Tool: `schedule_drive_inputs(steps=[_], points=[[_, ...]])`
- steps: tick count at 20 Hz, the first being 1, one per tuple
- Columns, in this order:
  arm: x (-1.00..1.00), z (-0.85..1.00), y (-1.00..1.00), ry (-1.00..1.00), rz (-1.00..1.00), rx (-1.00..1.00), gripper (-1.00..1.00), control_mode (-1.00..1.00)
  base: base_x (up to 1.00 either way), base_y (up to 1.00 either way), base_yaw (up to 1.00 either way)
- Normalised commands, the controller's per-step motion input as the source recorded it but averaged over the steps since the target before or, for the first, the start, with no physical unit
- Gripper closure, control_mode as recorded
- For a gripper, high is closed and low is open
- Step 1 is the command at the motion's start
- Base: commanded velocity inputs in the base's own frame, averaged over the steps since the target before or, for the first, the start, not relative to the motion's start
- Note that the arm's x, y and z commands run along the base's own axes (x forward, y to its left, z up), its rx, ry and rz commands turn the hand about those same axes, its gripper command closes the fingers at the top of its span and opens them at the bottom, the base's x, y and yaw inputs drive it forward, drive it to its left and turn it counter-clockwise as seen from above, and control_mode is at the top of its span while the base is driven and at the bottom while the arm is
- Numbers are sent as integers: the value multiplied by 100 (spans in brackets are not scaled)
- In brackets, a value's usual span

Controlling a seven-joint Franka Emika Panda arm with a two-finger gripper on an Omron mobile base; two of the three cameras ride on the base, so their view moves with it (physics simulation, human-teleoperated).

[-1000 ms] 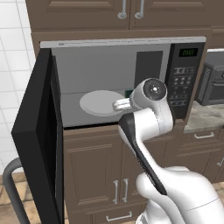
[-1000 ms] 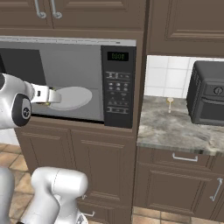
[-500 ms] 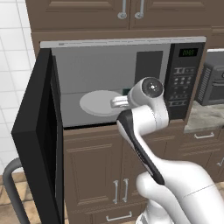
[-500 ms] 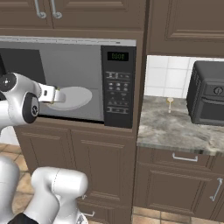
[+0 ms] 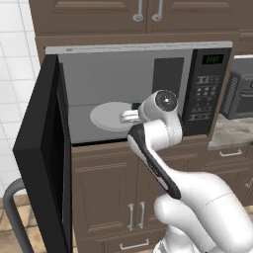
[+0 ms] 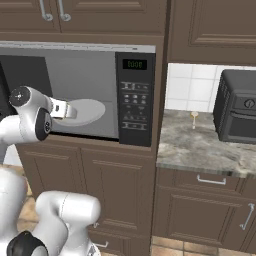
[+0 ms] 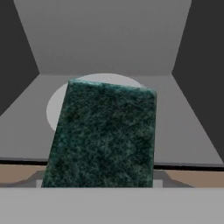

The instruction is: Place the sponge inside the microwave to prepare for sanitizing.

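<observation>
The microwave stands with its black door swung wide to the left. Its grey cavity and white turntable are exposed. My gripper sits at the front edge of the cavity, over the near rim of the turntable. It is shut on the sponge. In the hand view the sponge's dark green scouring face rises from the bottom and hides the fingertips. Beyond it lie the turntable and the cavity's back wall. A dark sliver of the sponge peeks above the hand.
A dark toaster oven stands on the stone counter to the right, with a small pale object near the tiled wall. Brown cabinets surround the microwave above and below. The open door juts out on the left.
The arm has shifted slightly, bringing the hand with the sponge a little closer to the cavity opening. The grip is unchanged.
</observation>
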Motion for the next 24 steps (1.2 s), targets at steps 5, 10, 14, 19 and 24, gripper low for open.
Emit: schedule_drive_inputs(steps=[5, 10, 14, 19, 24], points=[[30, -15, 17, 0, 7, 0, 100, -100, 0, 0, 0], [35, -7, 3, 1, 5, 0, 100, -100, 0, 0, 0], [33, -9, 0, 3, 2, 0, 100, -100, 0, 0, 0], [34, -16, 0, 6, 0, 0, 100, -100, 0, 0, 0], [35, -15, 5, 1, 1, 0, 100, -100, 0, 0, 0]])
